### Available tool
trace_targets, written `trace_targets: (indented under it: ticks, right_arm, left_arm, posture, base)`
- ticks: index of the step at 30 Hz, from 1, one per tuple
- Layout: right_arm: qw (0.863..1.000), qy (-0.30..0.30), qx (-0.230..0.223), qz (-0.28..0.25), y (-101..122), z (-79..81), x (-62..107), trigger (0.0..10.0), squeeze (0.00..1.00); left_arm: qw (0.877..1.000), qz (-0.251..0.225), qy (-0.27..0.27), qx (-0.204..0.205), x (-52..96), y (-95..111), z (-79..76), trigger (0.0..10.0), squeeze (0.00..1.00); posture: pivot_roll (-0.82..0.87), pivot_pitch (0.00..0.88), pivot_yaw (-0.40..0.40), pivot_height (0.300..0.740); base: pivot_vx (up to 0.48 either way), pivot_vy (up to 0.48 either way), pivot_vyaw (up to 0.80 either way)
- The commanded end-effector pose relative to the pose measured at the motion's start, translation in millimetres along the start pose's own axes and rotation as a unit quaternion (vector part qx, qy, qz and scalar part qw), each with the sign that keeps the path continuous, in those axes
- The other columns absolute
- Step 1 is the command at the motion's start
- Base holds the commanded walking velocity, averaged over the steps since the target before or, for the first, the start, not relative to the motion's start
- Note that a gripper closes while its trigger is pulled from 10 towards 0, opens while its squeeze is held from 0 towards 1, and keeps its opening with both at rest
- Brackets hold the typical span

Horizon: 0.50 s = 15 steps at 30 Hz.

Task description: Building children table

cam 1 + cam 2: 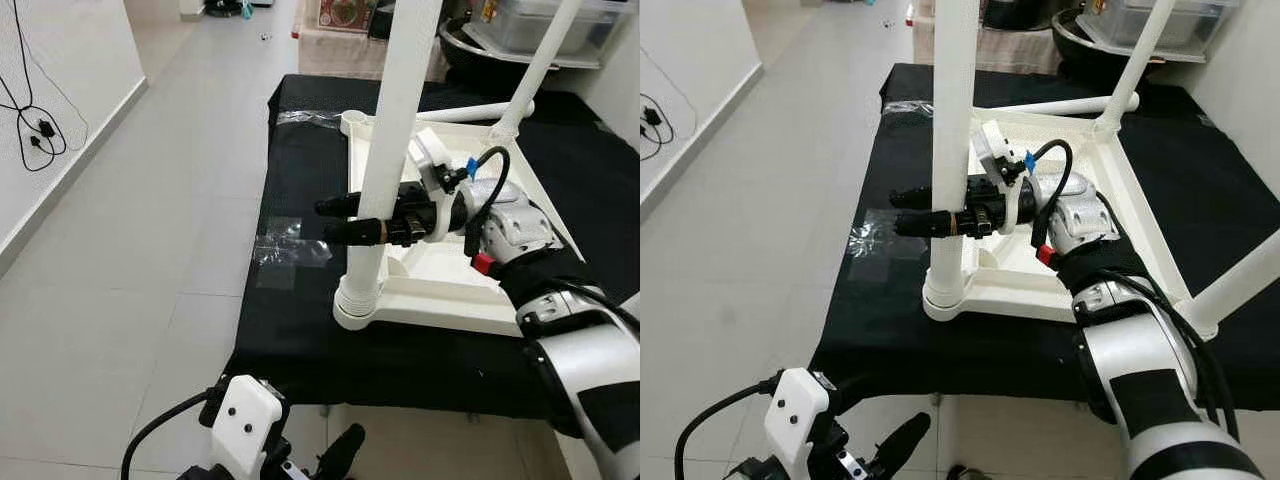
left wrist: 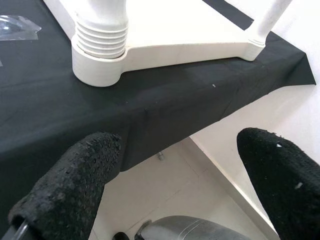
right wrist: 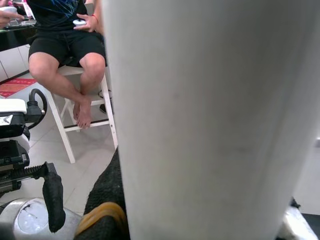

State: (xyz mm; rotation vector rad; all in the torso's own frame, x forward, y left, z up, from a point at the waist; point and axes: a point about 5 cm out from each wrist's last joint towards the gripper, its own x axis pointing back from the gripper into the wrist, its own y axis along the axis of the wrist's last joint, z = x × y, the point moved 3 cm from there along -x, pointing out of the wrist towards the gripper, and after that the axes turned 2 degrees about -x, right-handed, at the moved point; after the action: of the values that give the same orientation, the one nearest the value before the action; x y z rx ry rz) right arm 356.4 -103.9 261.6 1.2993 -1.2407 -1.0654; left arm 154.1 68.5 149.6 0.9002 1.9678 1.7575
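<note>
Tabletop (image 1: 455, 300), white and upside down, lies on a black cloth (image 1: 300, 330) over a low platform, with white legs standing up from its corners. The right claw (image 1: 340, 218) reaches across the tabletop from the robot's right and pinches the near leg (image 1: 395, 130) between its two black fingers (image 1: 345, 204), one on each side of the tube, above the ribbed collar (image 1: 360, 292) where the leg screws into its corner socket. In the right wrist view that leg (image 3: 215, 120) stands hard up against the camera, and beyond it a person (image 3: 65, 45) in black shorts sits on a white stool (image 3: 87, 125). Past the right claw, on the far side of the tabletop, another leg (image 1: 535, 75) rises at a slant from its socket, and one more leg (image 1: 470, 112) lies flat along the far edge. A third standing leg (image 1: 1240, 285) shows at the near right corner in the right eye view. Beyond the fingertips, on the cloth, are strips of clear tape. The left claw (image 1: 335, 455) hangs low, just above and in front of the platform edge, away from the table; its wrist view shows its fingers (image 2: 70, 185) spread wide with nothing between them, looking at the collar (image 2: 100, 40) and the cloth's hanging edge. Grey floor tiles (image 1: 150, 200) run off to the robot's left, with a black cable (image 1: 35, 125) against the white wall.
</note>
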Motion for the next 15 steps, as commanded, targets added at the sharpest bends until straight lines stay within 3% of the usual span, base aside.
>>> trace_targets:
  ticks: [1,13,15]
  right_arm:
    - [1.0,0.012,-0.006,0.0,-8,3.3,-2.9,10.0,0.0]
    - [0.999,-0.008,-0.028,-0.021,-23,3.2,1.4,10.0,0.0]
    - [0.998,-0.033,-0.035,-0.035,-24,0.2,4.6,10.0,0.0]
  left_arm:
    - [1.0,0.005,-0.006,0.003,2.3,0,-2.2,10.0,0.0]
    - [1.0,0.003,-0.003,0.0,1.4,1,-0.4,10.0,0.0]
    - [1.0,0.002,-0.003,-0.002,0.7,1,0.3,10.0,0.0]
  posture:
    - [0.19,0.191,-0.085,0.74]
    - [0.19,0.204,-0.088,0.74]
    - [0.19,0.211,-0.089,0.74]
  base:
    - [0.0,0.0,0.0]
    - [0.0,0.0,0.0]
    - [0.0,0.0,0.0]
